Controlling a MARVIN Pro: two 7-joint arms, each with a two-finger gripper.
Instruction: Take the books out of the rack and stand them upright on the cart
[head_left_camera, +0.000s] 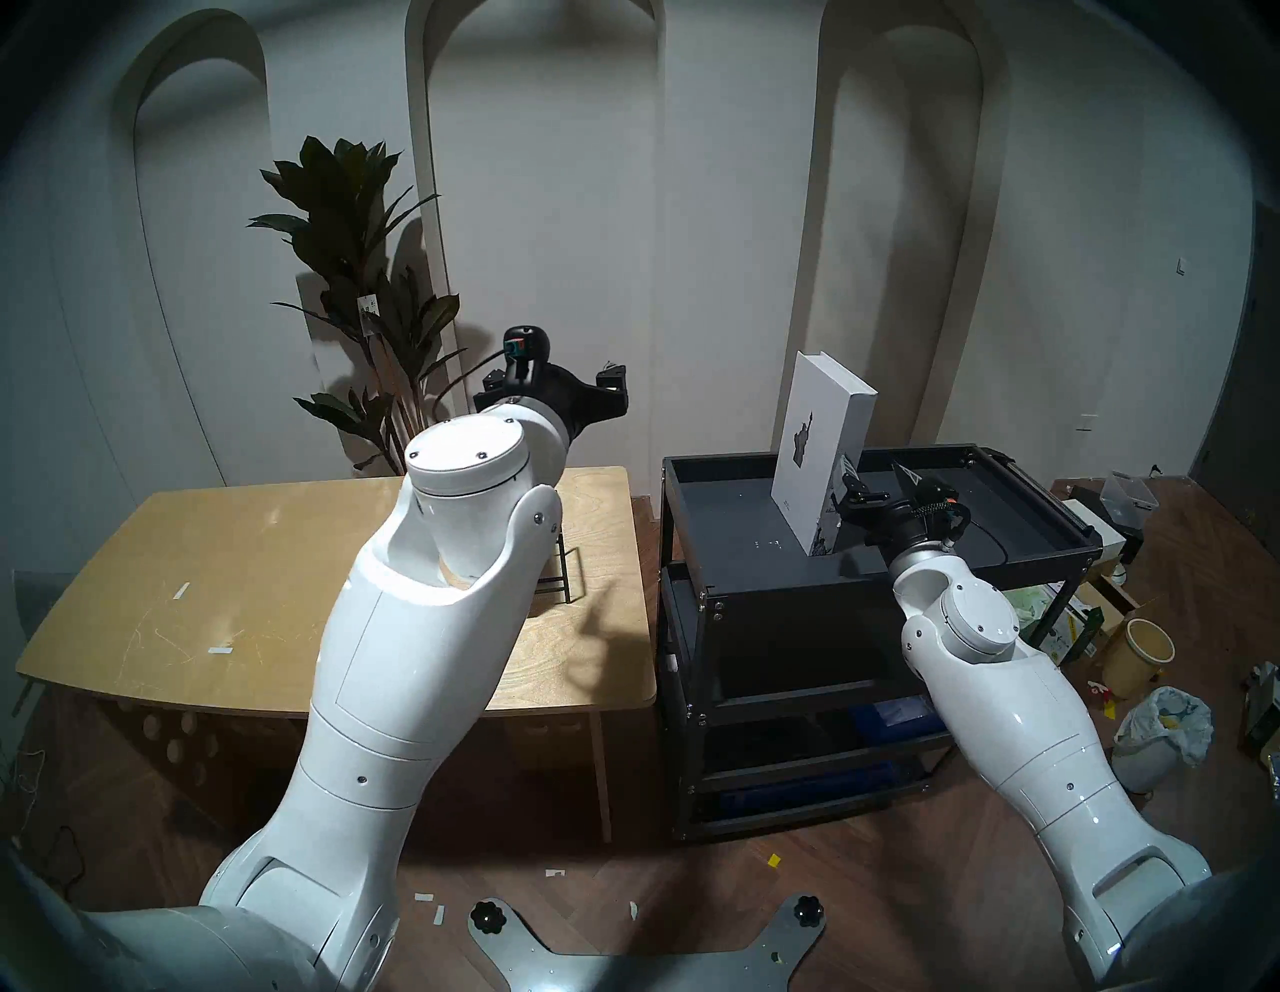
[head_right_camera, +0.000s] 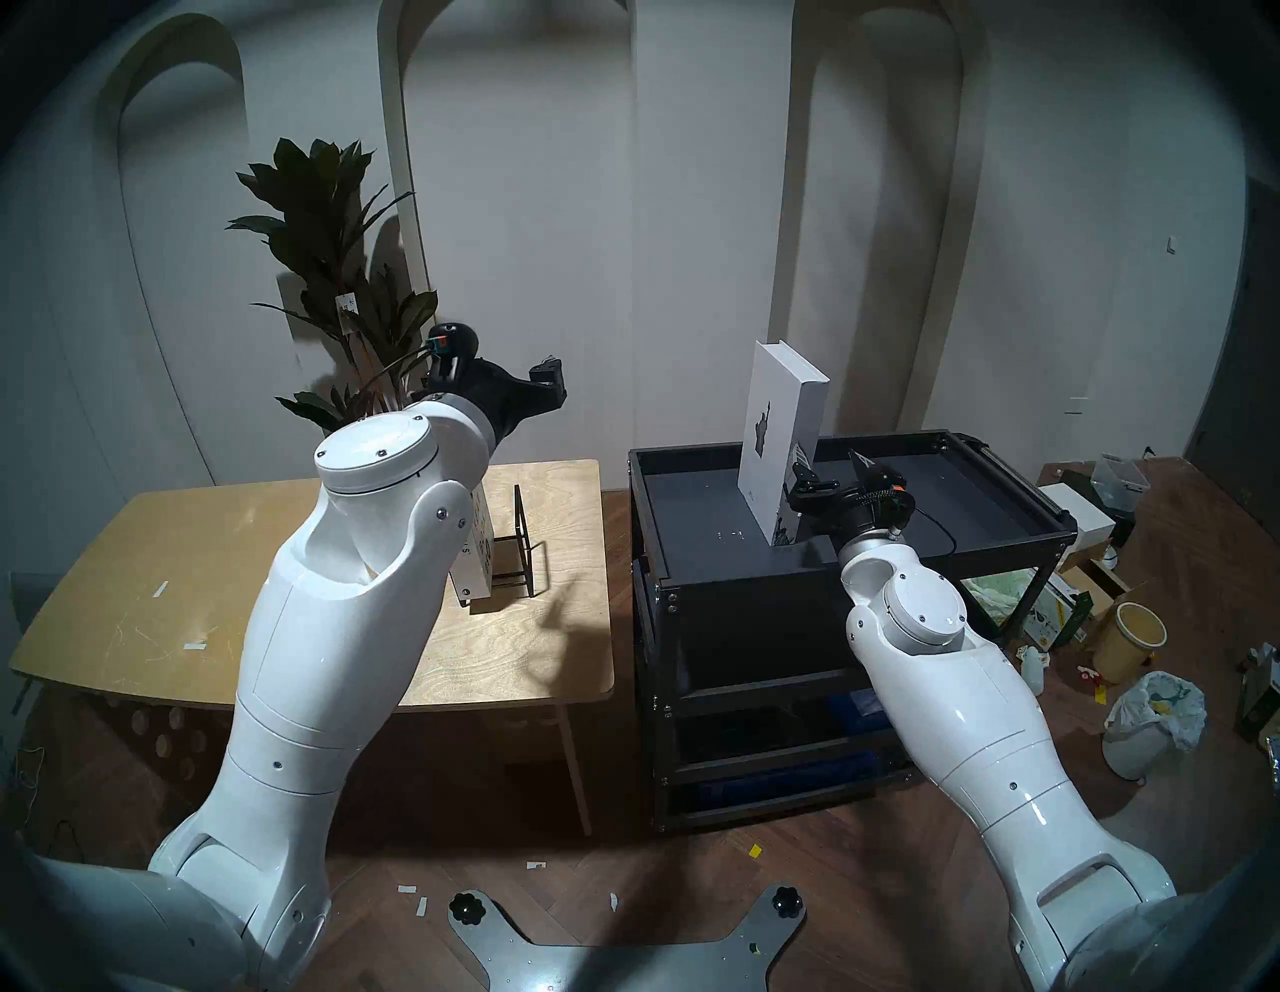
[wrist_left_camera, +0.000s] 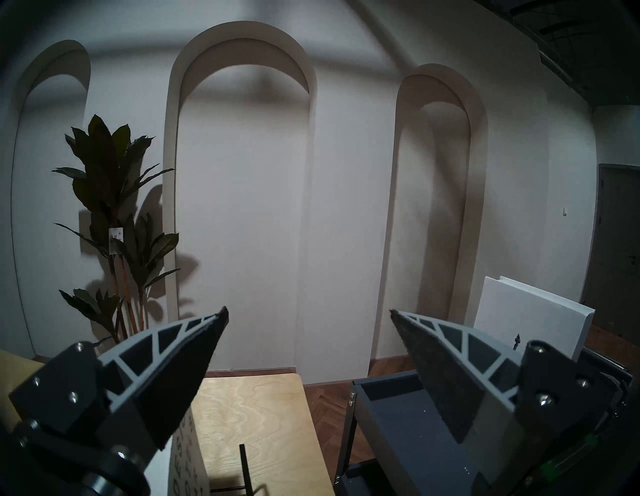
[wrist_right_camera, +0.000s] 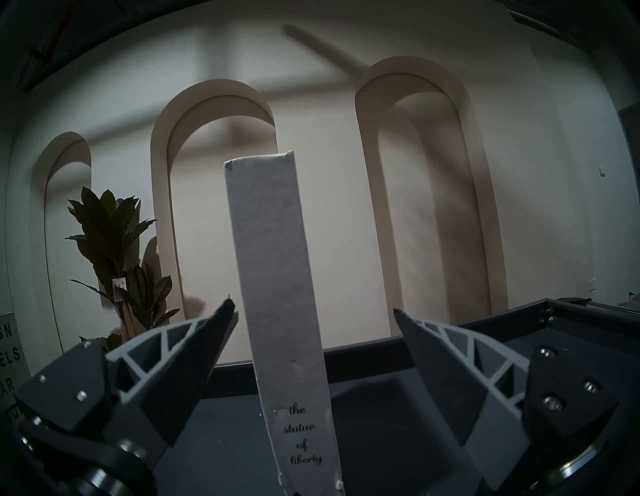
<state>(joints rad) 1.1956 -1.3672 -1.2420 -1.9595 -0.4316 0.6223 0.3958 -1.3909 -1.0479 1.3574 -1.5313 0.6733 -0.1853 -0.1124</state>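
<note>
Down low and close, two big white robot arms reach out over the brown floor. Next comes the right claw (head_left_camera: 878, 478), which sits over the black cart (head_left_camera: 727, 526) with its two pointy fingers spread wide apart and nothing held between them. Just past that claw, the tall white book (wrist_right_camera: 277, 294) stands up straight on the cart's top tray, leaning only a tiny bit. Its thin back edge faces the claw and reads "the statue of liberty", and its front (head_left_camera: 810, 450) has a dark statue picture. In the right wrist view the book shows between the two fingers, but neither finger touches it. Over to the left stands the wooden table (head_left_camera: 208, 554), right beside the cart. On it sits the thin black wire rack (head_right_camera: 523, 547), and the shorter white book (head_right_camera: 478, 554) with big dark letters is in the rack, mostly hidden behind the left arm. Higher up and farther back, the left claw (head_left_camera: 554, 377) hangs in the air above the table's far side, also wide open and empty. Behind the table a leafy green plant (head_left_camera: 346, 277) stands by a white wall with tall rounded arches.
</note>
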